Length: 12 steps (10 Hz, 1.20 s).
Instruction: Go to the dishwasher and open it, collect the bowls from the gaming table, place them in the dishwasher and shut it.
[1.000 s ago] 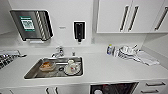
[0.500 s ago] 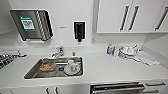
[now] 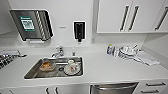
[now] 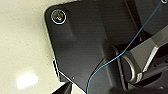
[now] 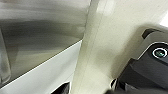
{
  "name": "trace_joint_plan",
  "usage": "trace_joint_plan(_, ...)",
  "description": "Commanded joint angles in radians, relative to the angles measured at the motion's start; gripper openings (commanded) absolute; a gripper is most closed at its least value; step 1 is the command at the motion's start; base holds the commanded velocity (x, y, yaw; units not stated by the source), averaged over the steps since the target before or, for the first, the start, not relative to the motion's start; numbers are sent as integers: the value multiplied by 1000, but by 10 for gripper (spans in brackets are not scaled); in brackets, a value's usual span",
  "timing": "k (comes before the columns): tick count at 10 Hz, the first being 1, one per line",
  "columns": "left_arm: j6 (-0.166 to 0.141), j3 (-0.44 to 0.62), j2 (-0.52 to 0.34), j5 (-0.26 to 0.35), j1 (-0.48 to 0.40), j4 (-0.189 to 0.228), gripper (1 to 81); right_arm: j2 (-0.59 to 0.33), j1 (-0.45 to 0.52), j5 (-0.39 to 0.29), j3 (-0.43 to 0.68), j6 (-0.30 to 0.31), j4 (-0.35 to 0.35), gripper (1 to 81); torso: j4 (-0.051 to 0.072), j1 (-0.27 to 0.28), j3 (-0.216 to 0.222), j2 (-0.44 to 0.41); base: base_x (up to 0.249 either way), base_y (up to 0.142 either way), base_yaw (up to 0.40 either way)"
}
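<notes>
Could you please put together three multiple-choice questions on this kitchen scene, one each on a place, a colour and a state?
1. Where does the dishwasher sit?
A. below the counter, right of the sink
B. left of the sink
C. on the wall

2. What colour are the wall cabinets?
A. black
B. white
C. green

3. What state is the sink in?
A. covered by a lid
B. filled to the rim with foam
C. holding used dishes

Answers:
1 A: in the head view its steel front shows under the countertop, to the right of the sink.
2 B: the doors are white with dark bar handles.
3 C: a bowl and a plate with crockery lie in the basin.
</notes>
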Motion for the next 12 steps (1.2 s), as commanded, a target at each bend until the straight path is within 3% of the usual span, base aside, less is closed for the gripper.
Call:
trace_joint_plan(1,5,-8,-5,48,-20,1,811,259,-107,-75,-316,-320,-137,811,0,0,0,0,0,0,0)
trace_joint_plan(3,7,-13,4,48,-20,4,811,338,-179,-78,-408,-465,-165,811,0,0,0,0,0,0,0)
trace_joint_plan(7,7,-68,33,42,-26,5,811,454,-271,-58,-569,-663,-165,811,0,0,0,0,0,0,0)
trace_joint_plan(9,7,-132,64,8,-32,5,811,493,-331,37,-586,-707,-167,811,0,0,0,0,0,0,0)
trace_joint_plan(12,5,-194,106,8,-65,-2,811,561,-426,184,-601,-802,-167,811,0,0,0,0,0,0,0)
